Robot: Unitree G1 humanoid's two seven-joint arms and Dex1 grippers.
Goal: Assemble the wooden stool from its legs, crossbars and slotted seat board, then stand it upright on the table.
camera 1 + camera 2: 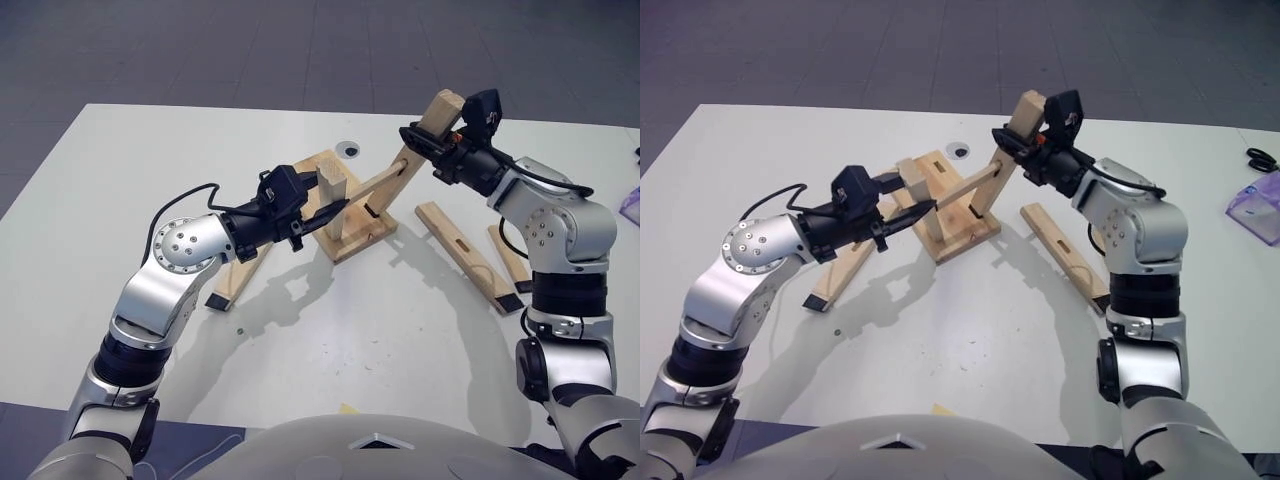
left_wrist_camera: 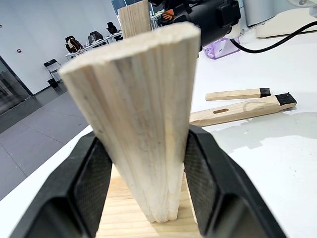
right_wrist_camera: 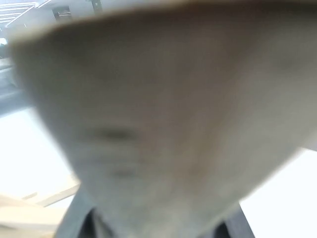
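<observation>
The slotted seat board (image 1: 362,238) lies flat mid-table. One wooden leg (image 1: 332,188) stands upright in it, and my left gripper (image 1: 327,207) is shut on this leg, its pads (image 2: 94,184) pressing both sides. My right gripper (image 1: 422,138) is shut on a second leg (image 1: 440,110), held tilted at the board's near right corner. A thin crossbar (image 1: 375,184) runs between the two legs. One loose leg and a thinner crossbar, both with black ends, lie to the right by my right arm. Another loose leg (image 1: 240,276) lies under my left forearm.
A round grommet (image 1: 349,149) sits in the table behind the board. A purple container (image 1: 1255,212) and a dark tool (image 1: 1262,158) are at the far right edge. A tiny dark speck (image 1: 239,329) lies on the wide bare area near the front.
</observation>
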